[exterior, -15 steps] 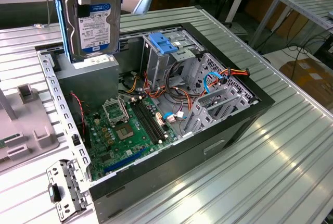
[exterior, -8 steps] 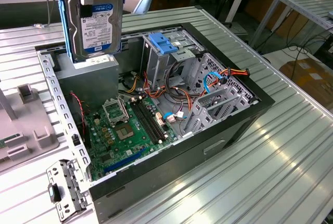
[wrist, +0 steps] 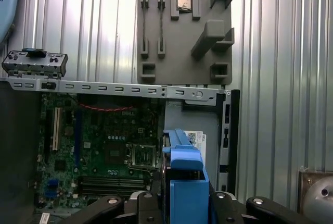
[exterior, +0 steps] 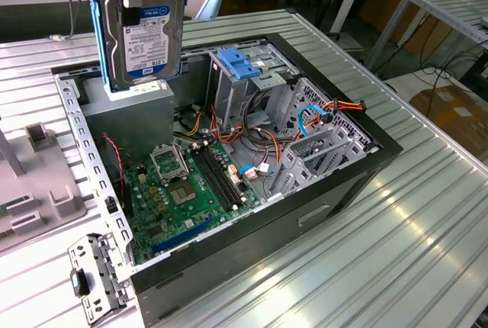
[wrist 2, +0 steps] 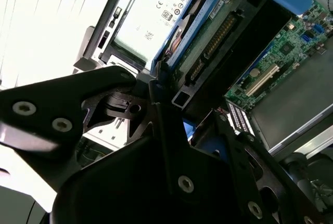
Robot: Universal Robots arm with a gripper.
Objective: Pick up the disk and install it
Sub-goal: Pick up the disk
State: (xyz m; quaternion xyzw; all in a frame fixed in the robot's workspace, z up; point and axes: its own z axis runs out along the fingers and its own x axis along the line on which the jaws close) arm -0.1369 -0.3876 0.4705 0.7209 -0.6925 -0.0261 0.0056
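The gripper [exterior: 142, 9] points straight down, its fingers closed on the disk [exterior: 149, 46]. The disk hangs upright over the open computer case [exterior: 328, 194], at 11 o'clock from the motherboard [exterior: 191, 191].

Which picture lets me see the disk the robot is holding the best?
The exterior view. There the disk hangs upright above the open computer, white label facing the camera. In the first wrist view you see its blue rail edge-on; in the second wrist view, its plug end close up.
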